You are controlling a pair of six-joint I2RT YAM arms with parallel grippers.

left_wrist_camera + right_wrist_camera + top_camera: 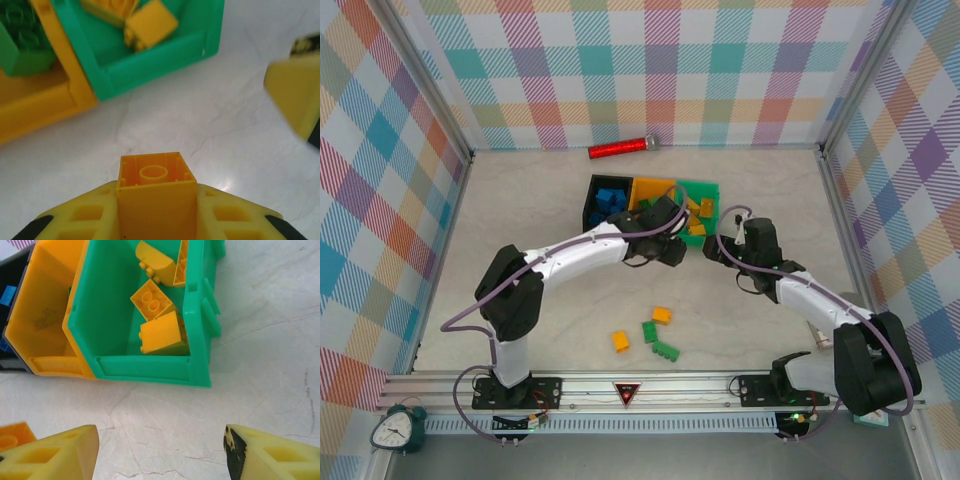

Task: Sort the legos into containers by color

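Note:
My left gripper point(156, 205) is shut on an orange lego point(156, 185), hollow underside facing the camera, well above the table in front of the green container point(150, 70). That container holds several orange legos point(157, 332). The orange container point(650, 192) has a green lego point(22, 45) in it, and the black container point(603, 203) holds blue legos point(610, 198). My right gripper point(160, 452) stands open over bare table before the green container's near wall, close beside the left gripper point(670, 240). Two orange legos point(662, 315) point(620, 341) and two green legos point(649, 331) point(666, 350) lie loose near the front.
A red cylinder with a silver tip point(622, 148) lies by the back wall. Plaid walls enclose the table on three sides. The two grippers are close together in front of the bins, the right fingertip point(295, 95) showing in the left wrist view.

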